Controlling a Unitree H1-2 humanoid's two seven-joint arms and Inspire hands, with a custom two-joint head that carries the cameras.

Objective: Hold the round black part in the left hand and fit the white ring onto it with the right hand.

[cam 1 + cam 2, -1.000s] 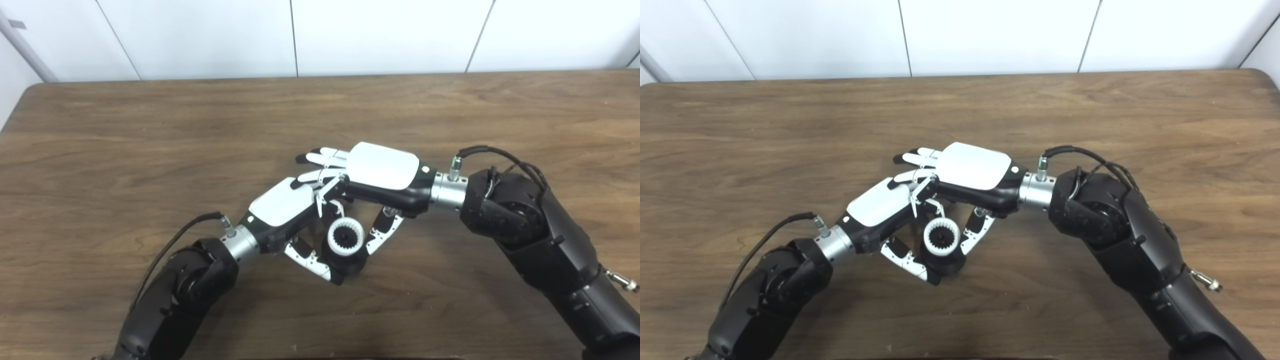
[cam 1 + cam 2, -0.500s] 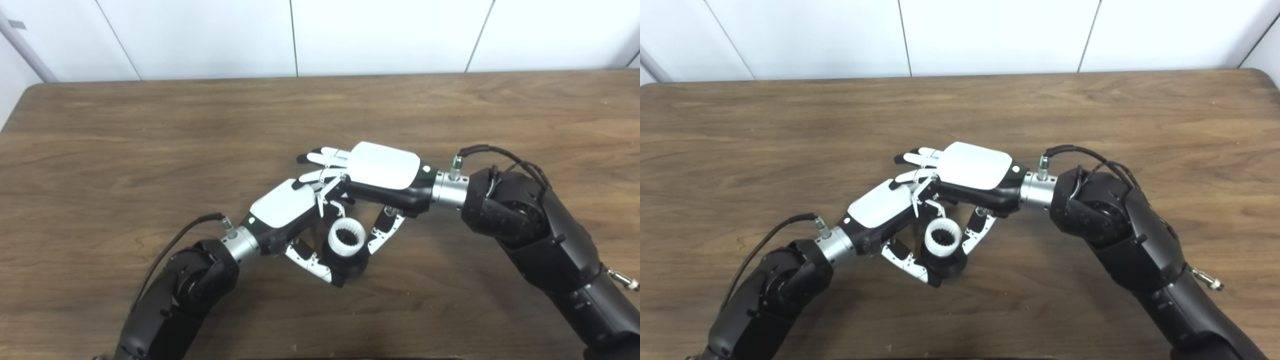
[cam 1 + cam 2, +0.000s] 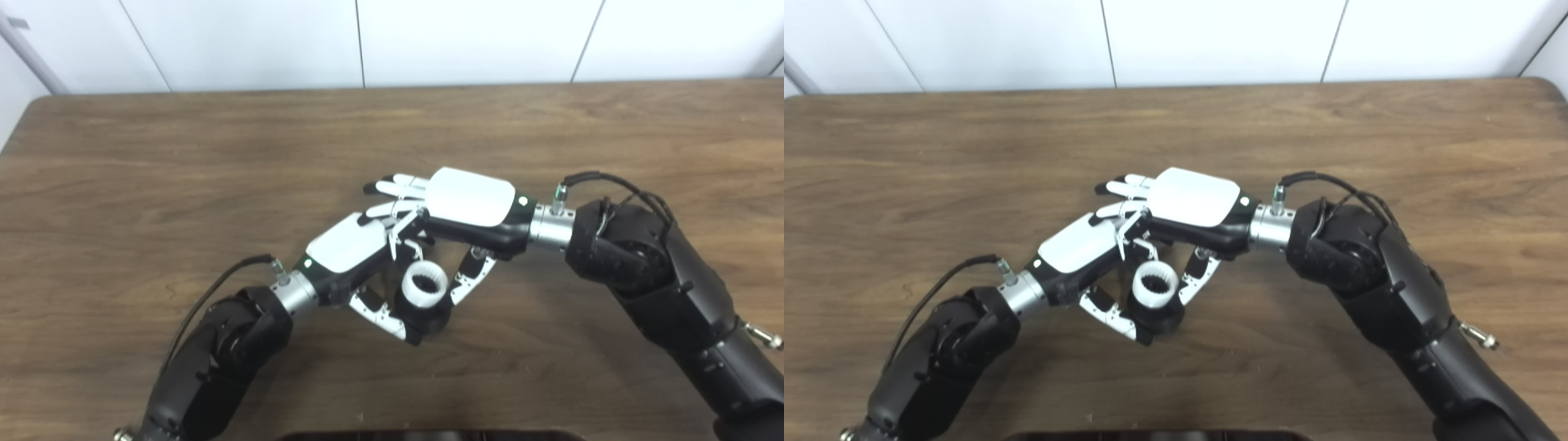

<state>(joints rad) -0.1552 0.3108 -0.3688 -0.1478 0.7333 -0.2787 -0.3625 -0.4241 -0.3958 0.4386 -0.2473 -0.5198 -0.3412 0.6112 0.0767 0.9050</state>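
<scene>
The left hand grips the round black part; right hand fingers pinch the white ring onto it. Next: press it square.

The right hand overlaps the left hand's fingertips (contact unclear); the round black part is mostly hidden.

We see a matt wood-grain worktop, glossy white plastic shells on each robot hand, and a toothed white plastic ring.
</scene>
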